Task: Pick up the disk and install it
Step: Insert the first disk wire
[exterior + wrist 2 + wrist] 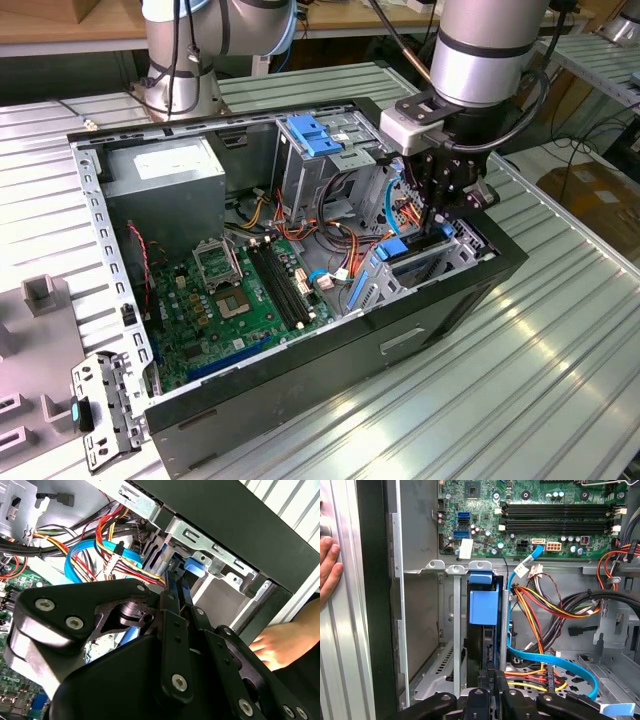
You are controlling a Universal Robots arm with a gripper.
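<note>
Inside the open computer case [470, 290], at the corner nearest the exterior view's right, one gripper [437, 214] is seen lowered over the drive bay [440, 262]. One disk [484, 611] is counted: it stands on edge in a slot of that bay, its light blue carrier rail and tab uppermost, directly beneath the gripper and in line with the fingers [492, 680]. In the first wrist view the two fingers are pressed close together on the disk's upper edge (the exact contact is hidden by dark metal), so the disk is taken to be pinched between them. In the second wrist view the gripper [176, 587] points down into the same slot, with the blue tab [195, 566] just beside it. One motherboard [235, 300] lies on the case floor, and one grey power-supply box [165, 180] sits in the far corner. One fixed blue bracket [313, 135] tops the tall cage. One person's hand [282, 642] is at the table beyond the case wall, well apart from the gripper. One loose metal bracket [100, 405] lies on the table [520, 400].
</note>
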